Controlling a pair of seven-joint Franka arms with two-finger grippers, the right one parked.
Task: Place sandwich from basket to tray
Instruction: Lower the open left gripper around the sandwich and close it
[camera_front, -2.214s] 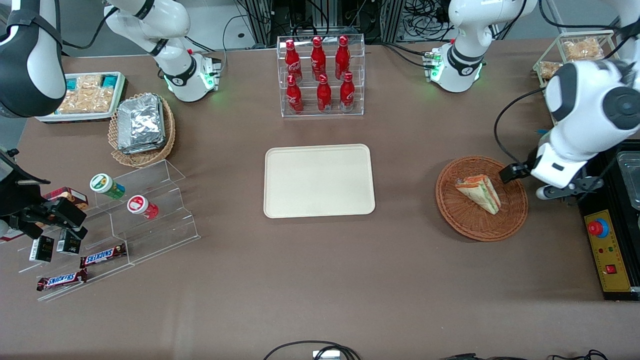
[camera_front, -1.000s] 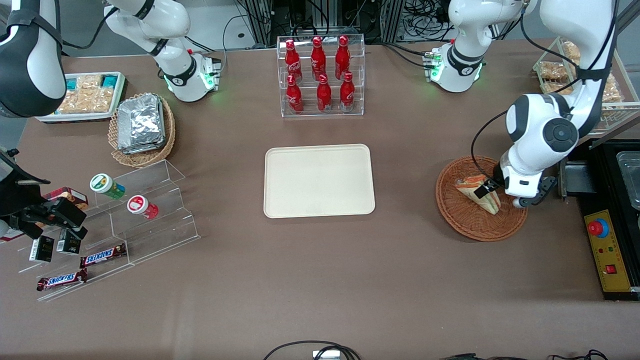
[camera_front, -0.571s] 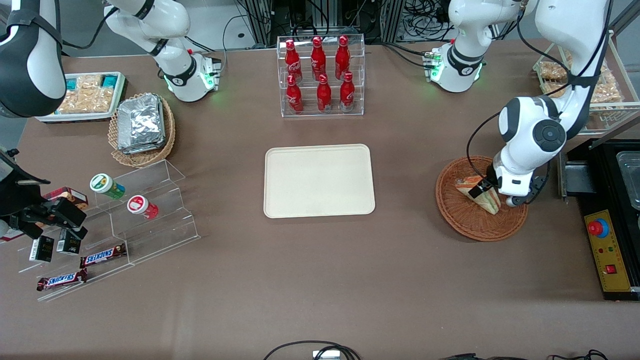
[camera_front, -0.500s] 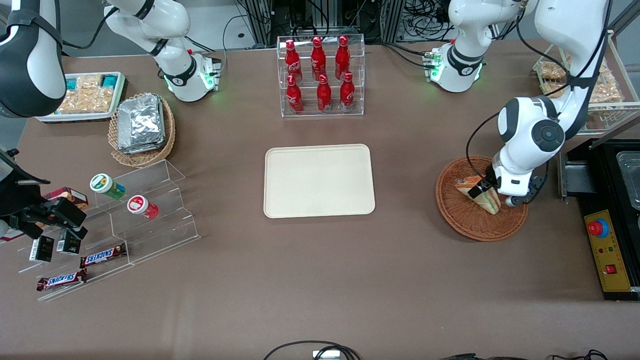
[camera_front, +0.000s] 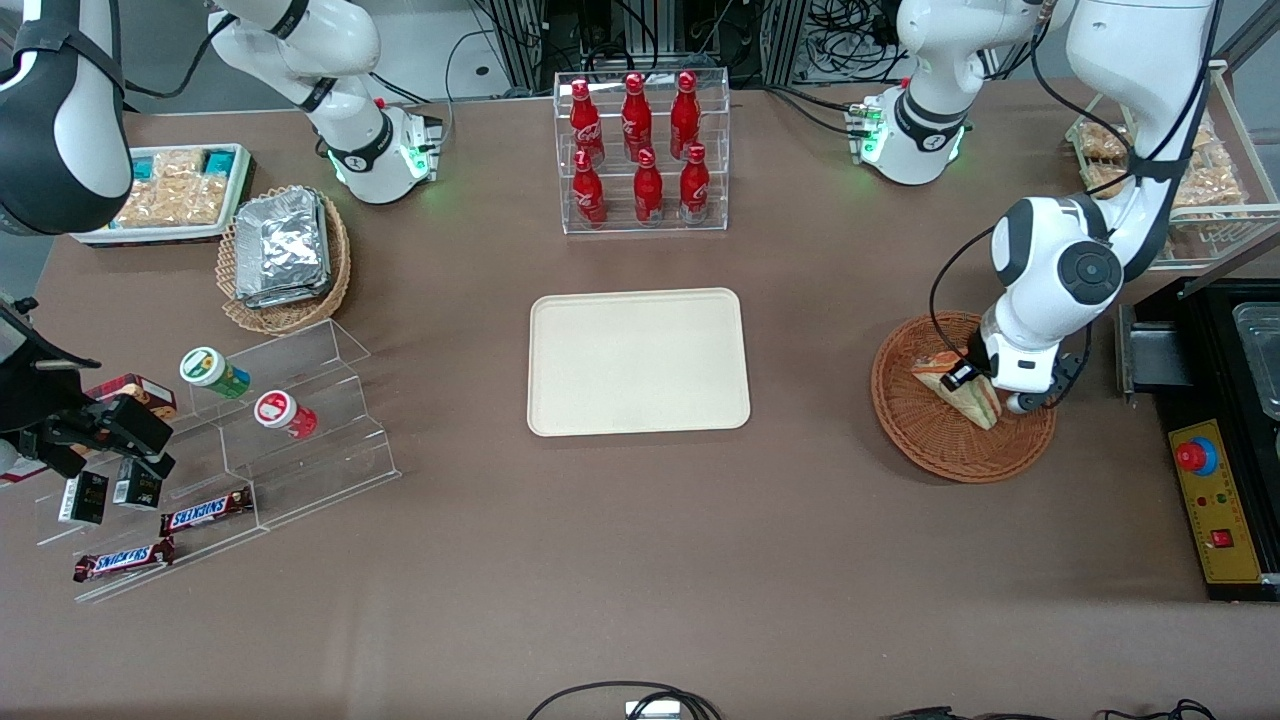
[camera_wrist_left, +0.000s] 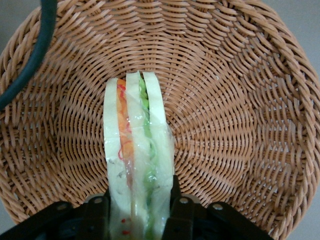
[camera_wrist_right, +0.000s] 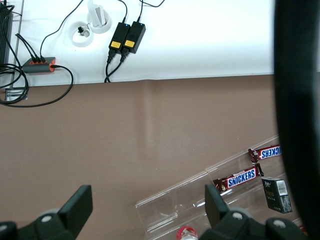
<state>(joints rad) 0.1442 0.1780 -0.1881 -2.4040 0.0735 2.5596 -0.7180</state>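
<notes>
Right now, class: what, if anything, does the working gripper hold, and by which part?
The gripper is still closing on the sandwich, its fingers around the two bread faces at one end, inside the basket.

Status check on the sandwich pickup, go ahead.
Hand down in basket, fingers flanking sandwich. Sandwich not lifted. Tray bare, path unobstructed.

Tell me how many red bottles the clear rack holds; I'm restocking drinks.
6: three bottles on the upper step, three on the lower, nearer the front camera. None seem hidden. The gripper is still closing on the sandwich in the basket.
</notes>
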